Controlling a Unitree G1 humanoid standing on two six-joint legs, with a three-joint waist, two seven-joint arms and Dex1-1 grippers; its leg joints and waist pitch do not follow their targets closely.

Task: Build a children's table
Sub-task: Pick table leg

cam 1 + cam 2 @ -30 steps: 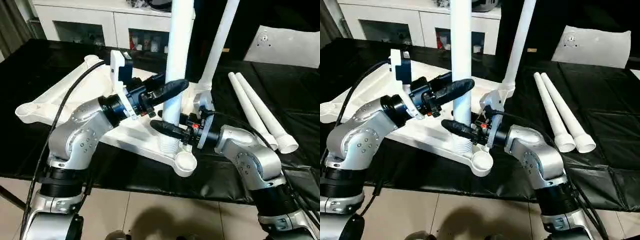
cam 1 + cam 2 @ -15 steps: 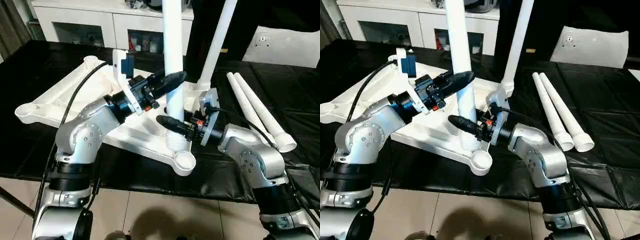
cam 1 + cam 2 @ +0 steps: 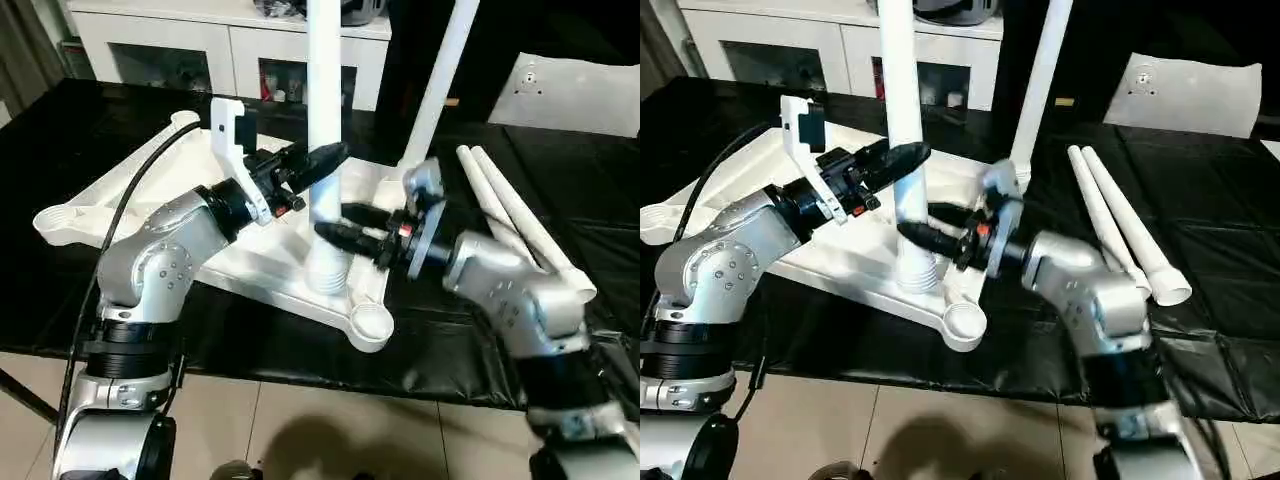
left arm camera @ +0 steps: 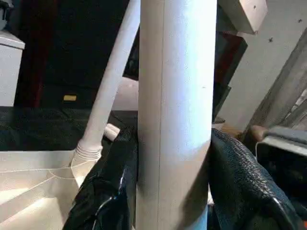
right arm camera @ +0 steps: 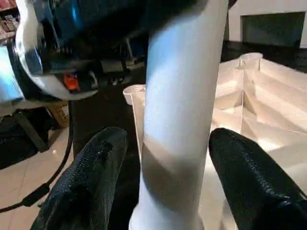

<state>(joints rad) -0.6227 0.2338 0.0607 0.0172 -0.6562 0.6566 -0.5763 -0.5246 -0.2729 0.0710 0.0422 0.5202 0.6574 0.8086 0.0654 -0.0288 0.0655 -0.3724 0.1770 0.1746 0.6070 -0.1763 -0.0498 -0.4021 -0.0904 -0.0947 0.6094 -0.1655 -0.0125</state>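
Note:
The white tabletop (image 3: pixel 120 200) lies underside up on the black-covered table. One white leg (image 3: pixel 322 80) stands upright with its ribbed foot on the underside, just behind the bare front corner socket (image 3: pixel 368 325). My left gripper (image 3: pixel 322 162) is shut on this leg at mid height, and its fingers (image 4: pixel 103 191) press both sides. Lower down, my right gripper (image 3: pixel 338 226) is open around the same leg (image 5: pixel 182 96), its fingers (image 5: pixel 86 182) standing apart from it. A second leg (image 3: pixel 440 80) stands in a back socket. Two more legs (image 3: pixel 510 220) lie to the right.
White glass-door cabinets (image 3: pixel 200 50) stand behind the table. A flat white sheet (image 3: pixel 580 90) lies at the back right. The table's front edge (image 3: pixel 300 370) runs just below the front corner socket, with tiled floor beyond it.
My right gripper's fingers have spread away from the upright leg. The leg, held by my left gripper, has shifted a little to the left over the tabletop.

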